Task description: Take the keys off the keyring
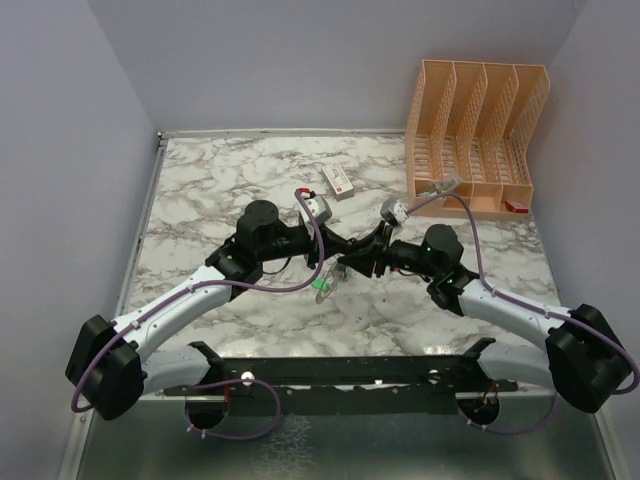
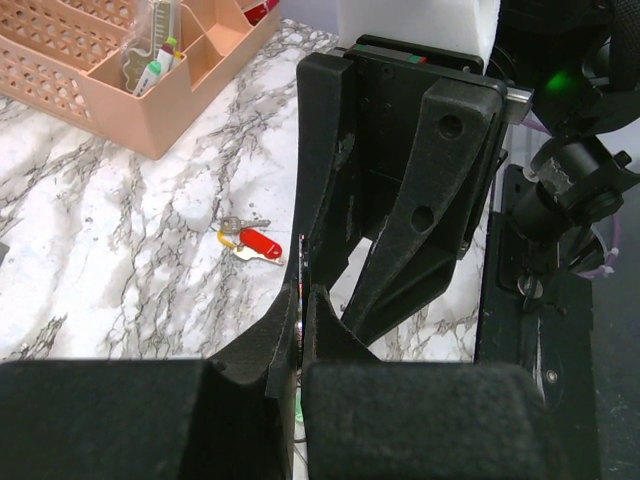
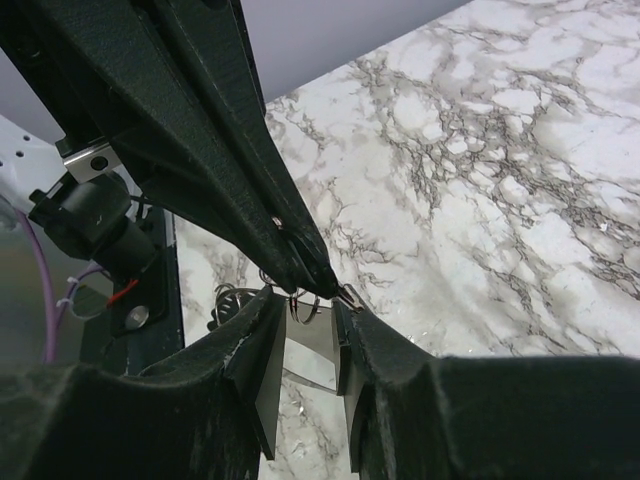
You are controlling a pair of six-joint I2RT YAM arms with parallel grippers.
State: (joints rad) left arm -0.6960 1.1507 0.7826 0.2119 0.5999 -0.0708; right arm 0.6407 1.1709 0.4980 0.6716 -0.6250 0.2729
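My two grippers meet above the table's middle. My left gripper (image 1: 337,262) (image 2: 300,298) is shut, pinching a thin metal edge. In the right wrist view its fingers (image 3: 285,235) come in from the upper left and hold a small wire keyring (image 3: 306,306) at their tip. My right gripper (image 1: 350,266) (image 3: 308,318) has its jaws a little apart, one on each side of the ring. A bit of metal (image 3: 349,294) touches its right fingertip. Keys with a green head (image 1: 324,285) hang below. A red-headed key (image 1: 302,194) (image 2: 256,243) lies loose on the marble.
A white box with a red mark (image 1: 338,180) lies at the back centre. A peach desk organiser (image 1: 478,130) (image 2: 120,70) stands at the back right. Purple cables (image 1: 470,225) loop over both arms. The marble table (image 1: 200,200) is walled on the left, back and right.
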